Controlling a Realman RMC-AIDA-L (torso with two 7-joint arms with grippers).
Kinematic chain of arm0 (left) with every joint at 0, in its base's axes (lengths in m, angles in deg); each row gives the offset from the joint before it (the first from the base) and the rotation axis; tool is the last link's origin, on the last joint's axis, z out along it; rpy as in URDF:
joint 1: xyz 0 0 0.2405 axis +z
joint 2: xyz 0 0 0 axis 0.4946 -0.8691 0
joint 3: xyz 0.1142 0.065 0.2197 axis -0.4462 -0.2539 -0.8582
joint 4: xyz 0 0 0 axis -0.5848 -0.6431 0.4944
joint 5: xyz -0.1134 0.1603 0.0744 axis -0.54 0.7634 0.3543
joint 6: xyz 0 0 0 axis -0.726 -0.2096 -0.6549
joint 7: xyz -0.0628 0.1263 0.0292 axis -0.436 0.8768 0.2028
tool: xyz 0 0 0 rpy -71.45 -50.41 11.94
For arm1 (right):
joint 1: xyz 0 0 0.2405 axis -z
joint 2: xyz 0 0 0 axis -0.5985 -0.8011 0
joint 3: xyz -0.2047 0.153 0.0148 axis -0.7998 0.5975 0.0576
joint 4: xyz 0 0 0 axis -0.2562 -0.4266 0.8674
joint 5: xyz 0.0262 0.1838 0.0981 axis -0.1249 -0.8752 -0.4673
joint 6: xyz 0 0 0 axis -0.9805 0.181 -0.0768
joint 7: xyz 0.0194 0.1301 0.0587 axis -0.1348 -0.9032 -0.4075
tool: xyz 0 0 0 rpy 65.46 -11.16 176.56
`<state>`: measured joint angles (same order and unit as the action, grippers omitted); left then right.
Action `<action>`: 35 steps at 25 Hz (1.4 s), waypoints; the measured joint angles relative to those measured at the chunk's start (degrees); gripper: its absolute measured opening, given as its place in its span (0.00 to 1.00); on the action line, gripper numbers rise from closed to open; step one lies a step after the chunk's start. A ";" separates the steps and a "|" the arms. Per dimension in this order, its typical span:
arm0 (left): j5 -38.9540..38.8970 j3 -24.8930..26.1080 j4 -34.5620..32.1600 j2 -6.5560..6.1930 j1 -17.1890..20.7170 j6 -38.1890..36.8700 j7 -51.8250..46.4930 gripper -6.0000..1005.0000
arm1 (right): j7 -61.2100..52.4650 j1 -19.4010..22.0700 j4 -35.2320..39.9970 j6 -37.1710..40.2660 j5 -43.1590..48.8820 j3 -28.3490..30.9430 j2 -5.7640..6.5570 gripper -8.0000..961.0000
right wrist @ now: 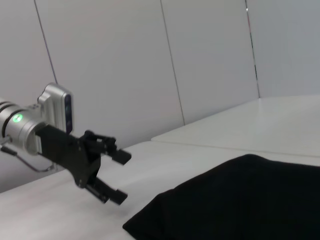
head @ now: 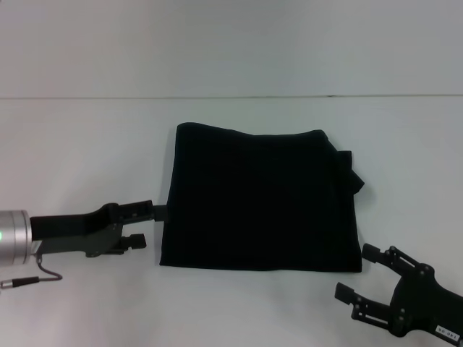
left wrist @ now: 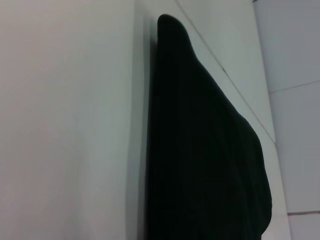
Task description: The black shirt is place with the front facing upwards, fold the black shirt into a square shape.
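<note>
Between both open, empty grippers, left gripper [head: 148, 224] and right gripper [head: 356, 273], the shirt [head: 260, 199] lies folded roughly square on the table [head: 79, 144]; tuck the protruding flap nearest the right jaws flush.

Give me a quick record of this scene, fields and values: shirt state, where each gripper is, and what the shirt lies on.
shirt: black shirt folded into a rough square, lettering not visible
surface: white table
left gripper: open, at the shirt's left edge
right gripper: open, off the shirt's near right corner, holding nothing
</note>
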<state>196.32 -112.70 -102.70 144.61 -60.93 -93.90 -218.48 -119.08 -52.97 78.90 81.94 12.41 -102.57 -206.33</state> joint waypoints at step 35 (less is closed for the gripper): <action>0.25 -2.34 3.91 2.78 -3.98 3.64 -1.67 0.95 | -0.21 0.48 -0.04 0.24 2.61 -0.03 0.03 0.98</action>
<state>196.58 -115.04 -98.79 147.40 -64.91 -90.26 -220.15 -119.29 -52.49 78.86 82.18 15.02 -102.59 -206.30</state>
